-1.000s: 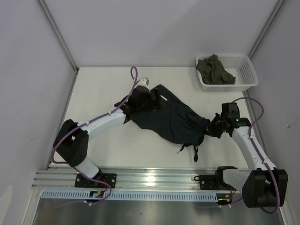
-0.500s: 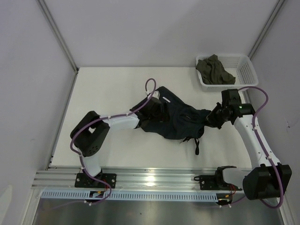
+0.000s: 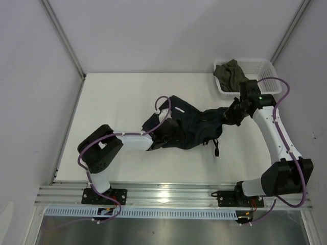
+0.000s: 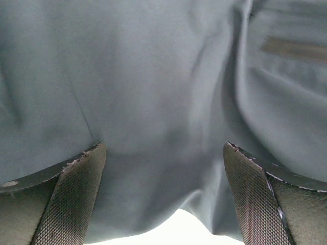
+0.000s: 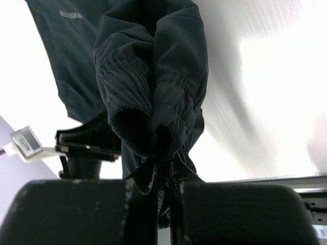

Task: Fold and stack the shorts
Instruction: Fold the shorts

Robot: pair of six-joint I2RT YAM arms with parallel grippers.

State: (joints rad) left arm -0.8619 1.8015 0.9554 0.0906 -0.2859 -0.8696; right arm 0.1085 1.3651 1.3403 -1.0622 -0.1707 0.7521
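Shorts (image 3: 194, 128) pinched tight in right claw (image 3: 226, 116), left claw (image 4: 163, 153) spread wide; basket (image 3: 269, 82) holds an olive garment (image 3: 232, 76).

Right hand (image 5: 164, 191) is pinched tight on the shorts' (image 5: 153, 76) bunched elastic waistband, with the rest trailing away over the white counter (image 5: 265, 102).

The top external camera sits high behind the arm bases and looks steeply down, taking in the whole table (image 3: 112, 102) and both arms at full length. The left wrist camera rides on the left tool (image 4: 163, 199), pressed very close to the shorts (image 4: 153, 92). It faces the cloth between its two fingers (image 4: 76, 194). The right wrist camera looks out past the right tool (image 5: 163, 204), along bunched cloth toward the table. All three views share the shorts.
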